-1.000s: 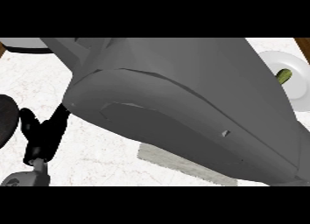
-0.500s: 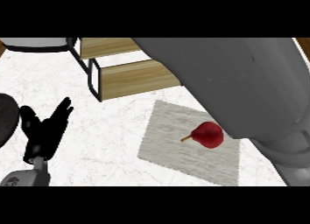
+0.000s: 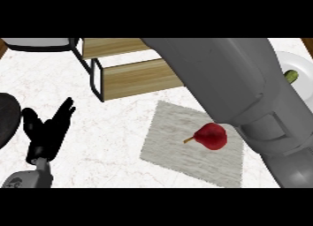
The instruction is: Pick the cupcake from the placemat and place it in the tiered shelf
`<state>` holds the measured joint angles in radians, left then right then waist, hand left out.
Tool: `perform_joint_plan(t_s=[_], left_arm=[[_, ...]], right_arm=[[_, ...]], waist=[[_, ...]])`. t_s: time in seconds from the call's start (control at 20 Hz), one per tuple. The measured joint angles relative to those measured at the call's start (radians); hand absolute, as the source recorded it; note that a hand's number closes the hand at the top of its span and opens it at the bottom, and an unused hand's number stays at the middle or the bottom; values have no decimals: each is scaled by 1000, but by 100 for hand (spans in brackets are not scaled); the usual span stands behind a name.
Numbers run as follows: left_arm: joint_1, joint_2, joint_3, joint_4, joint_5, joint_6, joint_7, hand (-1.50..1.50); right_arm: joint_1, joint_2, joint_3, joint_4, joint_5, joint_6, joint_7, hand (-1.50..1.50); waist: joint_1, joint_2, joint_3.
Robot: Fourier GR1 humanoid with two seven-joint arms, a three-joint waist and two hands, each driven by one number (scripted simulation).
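Since half a second ago, your right forearm [image 3: 250,97] has shifted a little, uncovering more of the placemat [image 3: 178,141] and the plate [image 3: 306,77] with a green item at the right edge. The task's thing, a red pear-like object with a stem [image 3: 211,136], lies on the placemat, touched by nothing. You cannot tell the right hand's fingers; they are out of view. Your left hand [image 3: 47,130] rests at lower left, fingers straight and released. The tiered shelf [image 3: 130,73] stands above the placemat.
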<state>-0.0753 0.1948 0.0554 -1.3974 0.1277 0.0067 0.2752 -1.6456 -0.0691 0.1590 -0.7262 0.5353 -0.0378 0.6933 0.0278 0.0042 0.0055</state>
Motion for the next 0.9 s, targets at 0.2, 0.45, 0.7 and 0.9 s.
perform_joint_plan(t_s=[0.2, 0.45, 0.7, 0.9], left_arm=[[-3, 7, 6, -10, 8, -7, 28, 0], [-4, 2, 8, 1, 3, -11, 9, 0], [-9, -15, 2, 3, -11, 0, -4, 0], [-2, -8, 5, 0, -11, -9, -8, 0]], right_arm=[[-22, -1, -16, 95, 22, -24, -66, 150], [-37, -1, -47, 173, 32, -67, -155, 150], [-59, 12, -73, 247, 36, -93, -224, 150], [-76, 6, -85, 294, 42, -86, -260, 150]], waist=[[4, 1, -1], [4, 2, 0], [8, 3, 0], [8, 3, 0]])
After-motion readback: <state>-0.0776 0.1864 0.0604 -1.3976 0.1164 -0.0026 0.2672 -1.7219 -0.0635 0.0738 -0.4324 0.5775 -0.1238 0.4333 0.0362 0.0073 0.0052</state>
